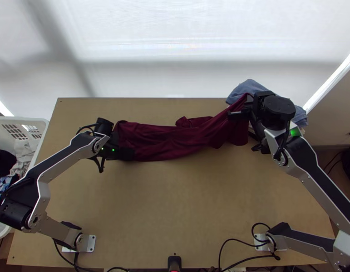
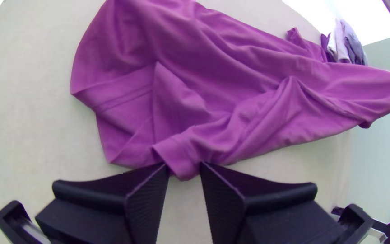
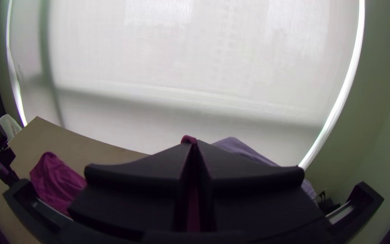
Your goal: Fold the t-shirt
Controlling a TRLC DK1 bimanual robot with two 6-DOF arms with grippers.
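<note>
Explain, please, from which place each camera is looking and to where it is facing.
Top view: high over the near edge, steeply down at the table and t-shirt; left arm and right arm show.
Left wrist view: on that wrist, down at the t-shirt; left gripper shows.
Right wrist view: on that wrist, across towards the bright screen; right gripper and part of the left arm show.
Top and right wrist views share the screen and blue-grey cloth.

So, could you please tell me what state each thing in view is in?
T-shirt: bunched lengthwise, one end raised
Right gripper: shut on the t-shirt
Left gripper: closed on the t-shirt edge
Blue cloth: folded, on a stack
Basket: holding clothes
Blind: down
</note>
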